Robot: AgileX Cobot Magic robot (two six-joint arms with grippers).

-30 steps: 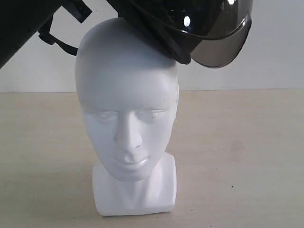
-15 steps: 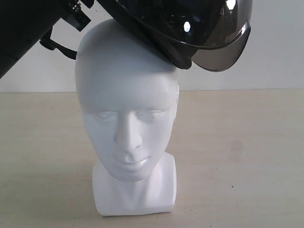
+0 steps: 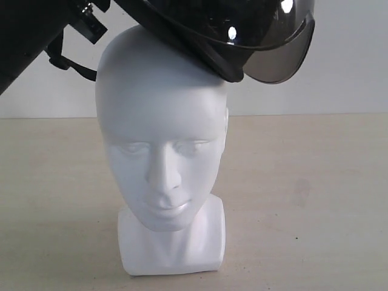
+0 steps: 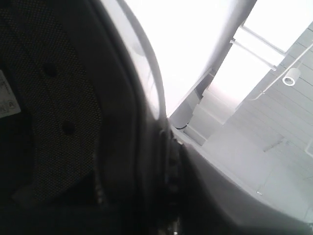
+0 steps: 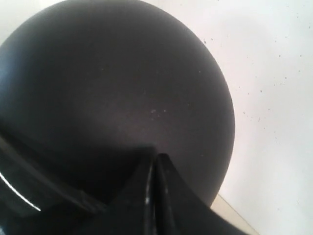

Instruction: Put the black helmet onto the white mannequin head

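Right claw [image 5: 155, 156]: jaws closed together, nothing between them, tips at the matte dome of the black helmet [image 5: 112, 88]; contact looks likely but not confirmed. Left claw: not distinguishable in any view, so cannot tell if open or clamped. The left wrist view shows the helmet's [image 4: 54, 98] mesh lining and inner rim at close range.

Surface [image 3: 315, 212]: pale beige, with a plain white wall behind.

Left arm [image 3: 24, 36]: black, enters at upper left of the exterior view, beside the helmet's rear.

Black helmet [image 3: 206, 54]: at top of the exterior view, partly out of frame. Tilted, front end lower and turned to the right. Its rim meets the crown of the white mannequin head [image 3: 160, 121] on the head's upper right; not seated, face and forehead fully exposed.

Mannequin head: upright, centre of the surface, on its squared base [image 3: 170, 242], facing the camera.

Visor [image 3: 276, 60]: smoky tint, overhangs to the right of the head, clear of it.

Chin strap [image 3: 66, 60]: black, hangs loose to the left of the head, approx. level with the crown.
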